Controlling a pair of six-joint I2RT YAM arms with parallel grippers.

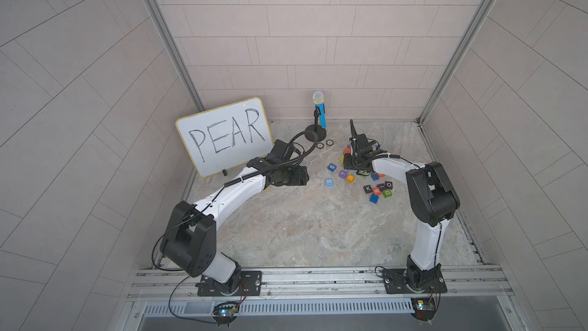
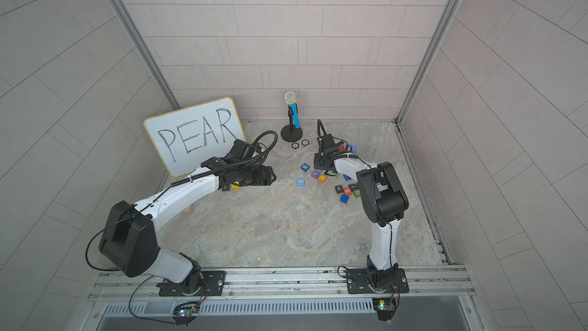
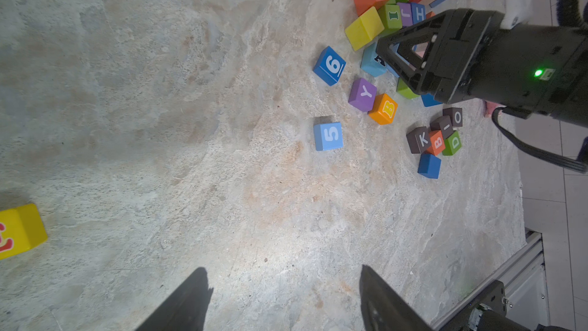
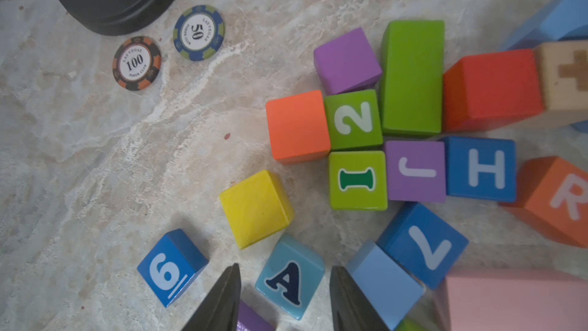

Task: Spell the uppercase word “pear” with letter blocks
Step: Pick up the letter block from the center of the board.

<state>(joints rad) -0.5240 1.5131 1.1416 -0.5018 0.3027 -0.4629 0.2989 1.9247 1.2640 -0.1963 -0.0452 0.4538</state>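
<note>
Starting at the near side of the worktop [image 1: 302,234], your left claw [image 3: 283,269] hangs spread wide over bare stone with nothing between its fingers. The yellow E cube [image 3: 19,232] sits off to one side of it, cut by the frame edge in the left wrist view. In a top view a dark cube [image 2: 225,187] touches the E under the left arm, its letter too small to read.

Further out lie the pale blue 5 cube [image 3: 328,136] and a tight cluster around the brown K cube [image 3: 421,140].

Beyond those, your right claw [image 4: 284,265] stands parted around the blue A cube [image 4: 291,277], one finger each side, a sliver of worktop showing on the 6 side. It is crowded here: the blue 6 cube [image 4: 171,269] lies near one finger, a pale blue block [image 4: 385,284] sits against the other, and a purple block [image 4: 251,320] is half hidden below. The pink block [image 4: 515,300] is close too. The orange R cube [image 4: 563,199] lies past the 7, tilted and cut off.

Both top views hide this claw behind its own wrist.

Farthest back are two poker chips [image 4: 136,63], the microphone stand [image 1: 319,108] and the whiteboard [image 1: 224,136] reading PEAR
</note>
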